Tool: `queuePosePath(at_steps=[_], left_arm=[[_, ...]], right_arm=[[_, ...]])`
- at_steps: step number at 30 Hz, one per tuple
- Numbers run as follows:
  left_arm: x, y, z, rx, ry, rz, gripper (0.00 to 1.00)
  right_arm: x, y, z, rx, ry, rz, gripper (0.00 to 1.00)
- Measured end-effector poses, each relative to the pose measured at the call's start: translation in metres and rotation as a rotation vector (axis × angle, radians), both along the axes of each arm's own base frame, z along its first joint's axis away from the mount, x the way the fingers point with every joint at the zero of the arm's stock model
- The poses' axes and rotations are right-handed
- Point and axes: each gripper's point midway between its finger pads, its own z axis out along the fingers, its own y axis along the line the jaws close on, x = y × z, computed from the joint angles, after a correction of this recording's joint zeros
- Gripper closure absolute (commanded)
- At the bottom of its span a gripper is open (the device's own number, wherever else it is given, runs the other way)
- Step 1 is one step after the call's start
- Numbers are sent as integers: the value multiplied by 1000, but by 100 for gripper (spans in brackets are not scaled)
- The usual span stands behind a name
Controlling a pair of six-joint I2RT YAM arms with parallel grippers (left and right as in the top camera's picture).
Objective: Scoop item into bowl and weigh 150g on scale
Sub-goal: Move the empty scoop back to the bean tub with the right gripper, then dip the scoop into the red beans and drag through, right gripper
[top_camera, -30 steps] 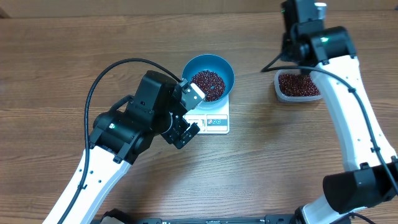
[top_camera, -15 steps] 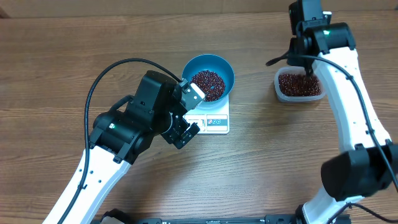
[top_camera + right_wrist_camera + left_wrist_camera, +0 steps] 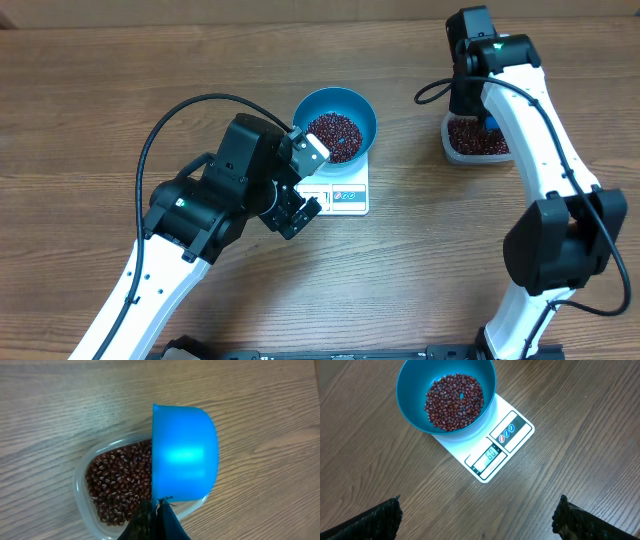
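Up top in the middle of the overhead view: blue bowl of red-brown beans, sitting on the white scale. Just below it, to the left: left gripper, jaws wide apart, holding nothing. Top right: right gripper, jaws squeezed tight on a blue scoop, right over the clear tub of beans.

Reads as a robotics lab or test bench. Evidence: two white-and-black machine arms, left arm and right arm, reach over a plain wood-grain table. A black cable loops loose off the left arm. Kitchen goods on the table: a scale bearing a blue bowl, just ahead of the left gripper. A clear tub sits directly beneath the scoop gripped in the right gripper.
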Motion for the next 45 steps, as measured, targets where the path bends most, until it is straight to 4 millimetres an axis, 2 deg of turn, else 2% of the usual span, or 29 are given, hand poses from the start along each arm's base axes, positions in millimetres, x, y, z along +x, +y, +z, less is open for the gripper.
queuePosePath(at_steps=[6, 22, 34, 41, 45], left_arm=[[0, 0, 0, 0, 0, 0, 0], [0, 0, 0, 0, 0, 0, 0], [0, 0, 0, 0, 0, 0, 0], [0, 0, 0, 0, 0, 0, 0], [0, 0, 0, 0, 0, 0, 0]], right_arm=[[0, -2, -12, -16, 33, -3, 96], [-15, -5, -18, -11, 104, -16, 96], [-18, -5, -22, -5, 122, -25, 96], [-31, -6, -42, -13, 181, -27, 96], [-32, -5, -44, -7, 183, -26, 96]])
